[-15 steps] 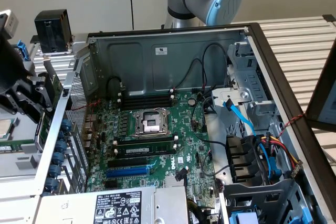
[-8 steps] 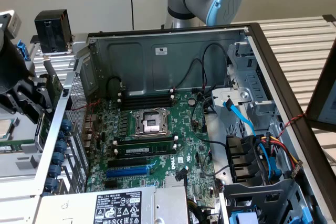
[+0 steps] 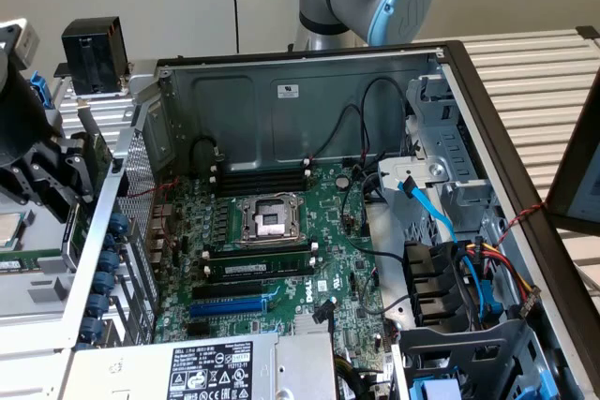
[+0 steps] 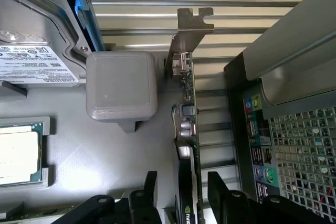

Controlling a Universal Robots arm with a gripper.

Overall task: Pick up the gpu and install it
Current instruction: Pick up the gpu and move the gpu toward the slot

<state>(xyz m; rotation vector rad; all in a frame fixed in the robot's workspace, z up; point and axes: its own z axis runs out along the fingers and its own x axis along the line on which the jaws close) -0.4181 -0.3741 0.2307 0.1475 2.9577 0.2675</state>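
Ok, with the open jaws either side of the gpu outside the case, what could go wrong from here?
1. The gpu stands on its thin edge between the open jaws; an uneven close could tip it or pinch its small components.
2. The grey block on one side and the case wall on the other stand close, so a jaw or the silver bracket might catch on the way up.

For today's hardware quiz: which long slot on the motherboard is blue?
The slot closest to the labelled power supply; the other long slots are black.
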